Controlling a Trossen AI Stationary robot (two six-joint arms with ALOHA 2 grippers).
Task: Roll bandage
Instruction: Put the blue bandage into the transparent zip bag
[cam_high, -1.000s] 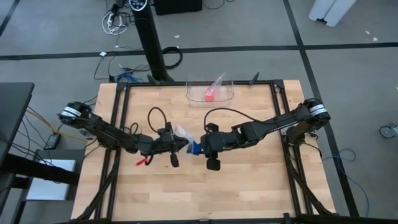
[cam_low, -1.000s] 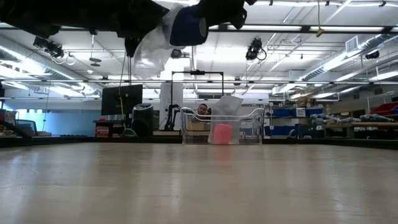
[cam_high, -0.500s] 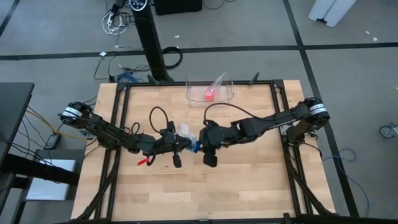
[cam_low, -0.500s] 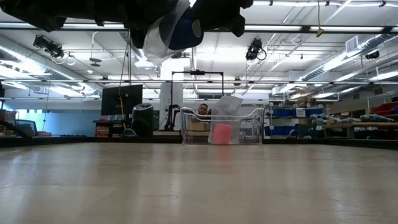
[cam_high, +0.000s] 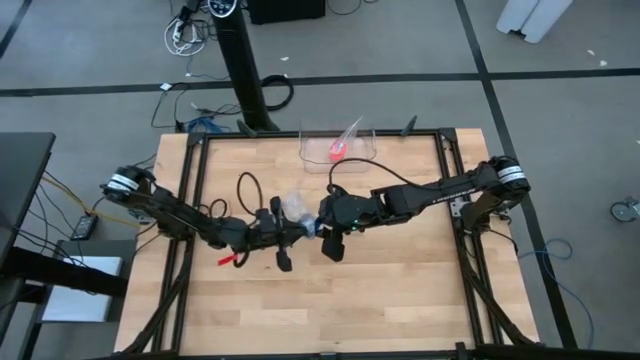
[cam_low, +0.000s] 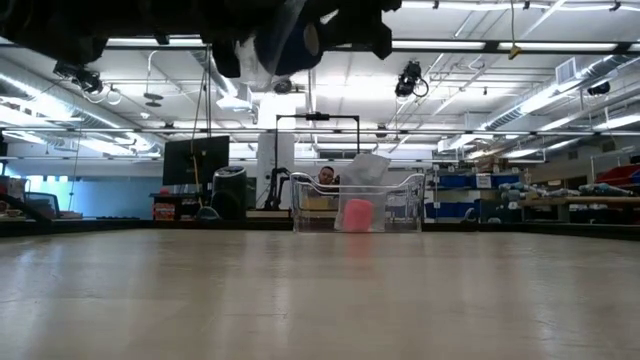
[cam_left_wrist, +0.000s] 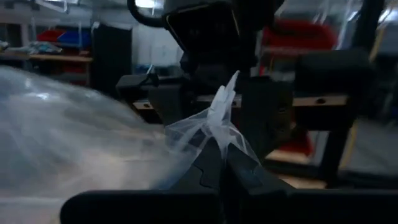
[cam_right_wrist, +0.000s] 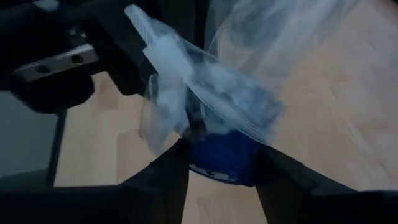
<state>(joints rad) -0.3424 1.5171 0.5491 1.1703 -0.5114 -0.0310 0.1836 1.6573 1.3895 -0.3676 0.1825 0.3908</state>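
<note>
Both my arms met high over the middle of the wooden tabletop (cam_high: 400, 290). My left hand (cam_left_wrist: 219, 163) was pinched tight on a corner of the clear thin plastic bag (cam_left_wrist: 74, 124). My right hand (cam_right_wrist: 219, 163) had its two fingers on both sides of the bright blue rolled-up cloth bandage (cam_right_wrist: 222, 154), which sat partly inside the bag. A clear plastic box (cam_high: 339, 148) stood at the far edge, with a small pink roll (cam_high: 337, 151) in it.
</note>
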